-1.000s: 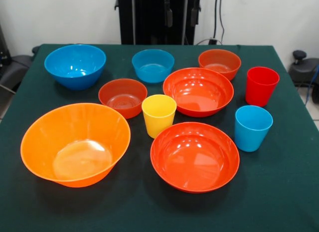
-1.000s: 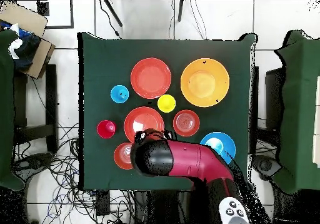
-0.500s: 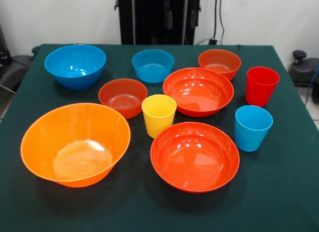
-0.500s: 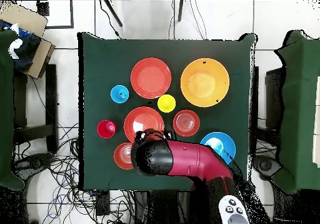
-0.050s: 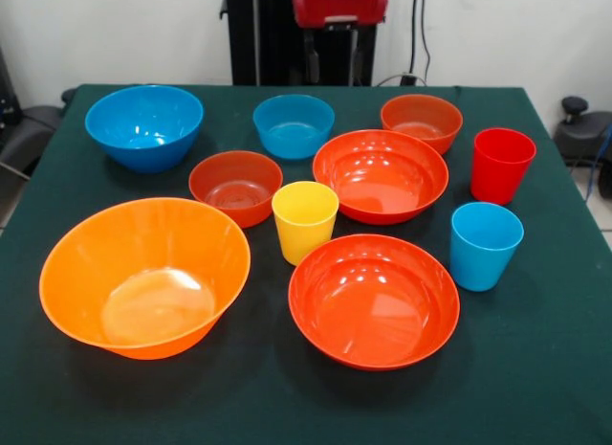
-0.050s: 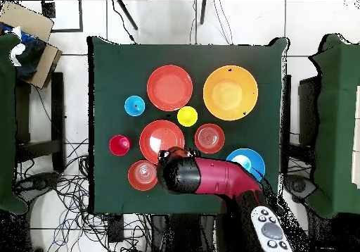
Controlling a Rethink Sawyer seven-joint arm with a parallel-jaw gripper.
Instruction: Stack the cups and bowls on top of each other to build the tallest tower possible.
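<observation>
All bowls and cups stand apart on the green table (image 5: 535, 368), nothing stacked. The huge orange bowl (image 5: 144, 276) is front left and the large blue bowl (image 5: 144, 124) back left. Two wide red-orange bowls (image 5: 374, 300) (image 5: 381, 174) sit in the middle, with the yellow cup (image 5: 305, 220) between them and a small red-orange bowl (image 5: 235, 185). The light blue cup (image 5: 486, 244) and red cup (image 5: 502, 165) are at the right. My gripper (image 5: 337, 67) hangs open and empty high above the table, in front of the small blue bowl (image 5: 294, 124), beside another small red-orange bowl (image 5: 421, 120).
From overhead, the red arm (image 6: 211, 177) covers the small blue bowl and part of the large blue bowl (image 6: 249, 159). Cables lie on the floor, and a cardboard box (image 6: 28, 31) and neighbouring green tables (image 6: 341, 122) flank the table.
The gripper has come down into the front view, its red wrist now showing. From overhead, the arm's head shifted right and uncovered a small red-orange bowl.
</observation>
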